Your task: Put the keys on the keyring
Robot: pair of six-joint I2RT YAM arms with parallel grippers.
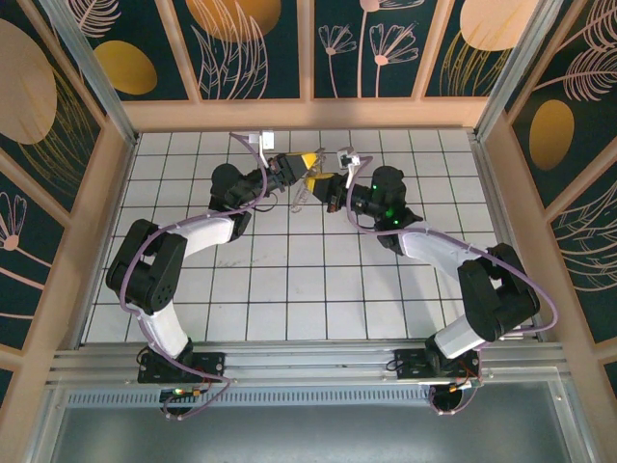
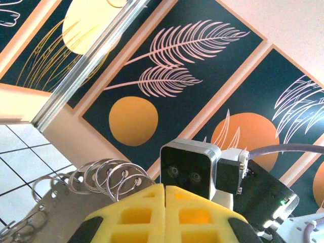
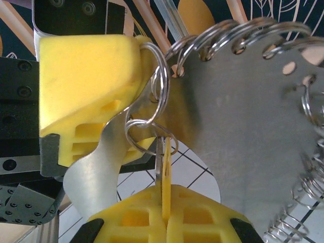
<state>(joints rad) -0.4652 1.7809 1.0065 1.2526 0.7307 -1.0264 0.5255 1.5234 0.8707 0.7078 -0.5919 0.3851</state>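
Over the far middle of the white tiled surface [image 1: 289, 280], the left gripper [image 2: 164, 200] is closed on the edge of the keyring [image 3: 243, 126], holding it clear of the tiles. The keyring is a flat silvery plate rimmed with split rings. Just to its right, the right gripper [image 3: 164, 223] is clamped on a small yellow-headed key [image 3: 166, 177], seen edge-on. The key's tip meets one small ring [image 3: 144, 122].
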